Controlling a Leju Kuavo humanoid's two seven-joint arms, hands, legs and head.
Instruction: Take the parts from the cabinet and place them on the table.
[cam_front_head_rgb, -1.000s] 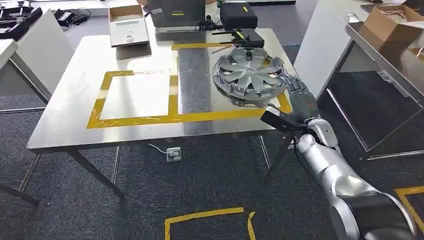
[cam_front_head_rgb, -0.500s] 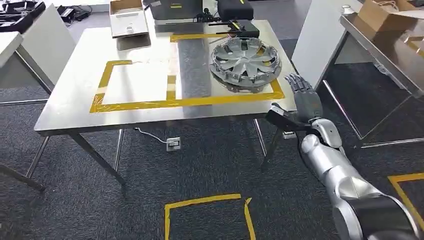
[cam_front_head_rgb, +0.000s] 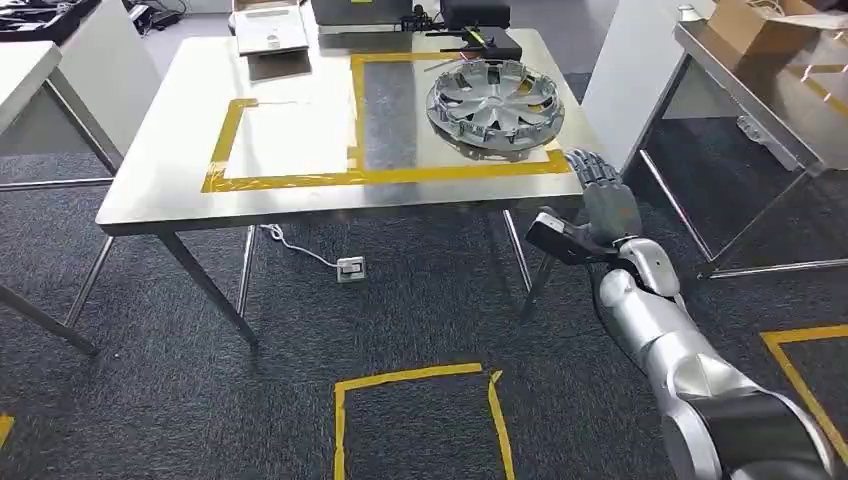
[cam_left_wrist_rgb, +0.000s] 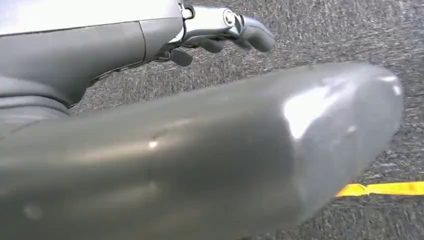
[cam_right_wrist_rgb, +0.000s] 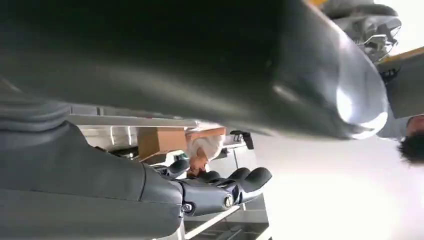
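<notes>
My right hand (cam_front_head_rgb: 600, 205) hangs empty off the near right corner of the steel table (cam_front_head_rgb: 170, 150), fingers spread apart; a second ago it reached beside the part. My left hand (cam_left_wrist_rgb: 220, 30), seen from its wrist, holds nothing over the carpet, fingers loosely curled. I have stepped back, so the table sits farther off. The silver plastic wheel cover (cam_front_head_rgb: 492, 94) lies flat inside the yellow tape outline (cam_front_head_rgb: 370, 176), so this delivery looks done. No writing is legible anywhere.
</notes>
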